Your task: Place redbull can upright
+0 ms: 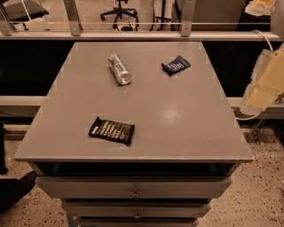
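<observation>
The redbull can (119, 68) is a slim silvery can lying on its side on the grey table top (177, 115), at the far middle-left, with its round end pointing toward the front right. My gripper (265, 84) shows as a pale cream shape at the right edge of the view. It is off the table's right side, level with the far half, and well apart from the can. It holds nothing that I can see.
A flat dark snack wrapper (111, 130) lies near the front left of the table. A dark blue wrapper (175, 65) lies at the far right. Drawers (135, 190) are below the front edge. A rail (133, 36) and office chairs (119, 13) stand behind.
</observation>
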`<state>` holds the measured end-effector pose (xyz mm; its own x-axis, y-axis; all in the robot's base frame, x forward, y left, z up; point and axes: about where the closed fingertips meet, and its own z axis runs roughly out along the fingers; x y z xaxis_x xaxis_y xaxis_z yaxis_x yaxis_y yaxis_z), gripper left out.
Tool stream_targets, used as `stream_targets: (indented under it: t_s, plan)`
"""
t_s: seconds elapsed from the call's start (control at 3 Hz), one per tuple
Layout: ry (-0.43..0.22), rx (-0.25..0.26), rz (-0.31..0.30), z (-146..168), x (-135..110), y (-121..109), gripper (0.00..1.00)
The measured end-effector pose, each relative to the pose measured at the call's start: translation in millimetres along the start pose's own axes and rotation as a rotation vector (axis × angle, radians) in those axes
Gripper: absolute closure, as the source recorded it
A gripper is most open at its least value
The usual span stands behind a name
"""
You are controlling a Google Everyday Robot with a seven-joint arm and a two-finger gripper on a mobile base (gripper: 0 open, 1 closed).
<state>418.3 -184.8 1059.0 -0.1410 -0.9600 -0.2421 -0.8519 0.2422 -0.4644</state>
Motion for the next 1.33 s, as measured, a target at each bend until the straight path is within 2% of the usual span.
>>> stream_targets:
  t_s: [0.33, 0.67, 1.0, 1.33]
  plan:
    - [0.0, 0.0, 0.0, 0, 0, 0, 0.0]
    - [-0.047, 0.035, 0.014, 16, -25, -33, 0.0]
    - [-0.109, 0.052, 0.095, 68, -68, -104, 0.0]
    - [-0.138, 0.029, 0.208, 121, -100, -149, 0.0]
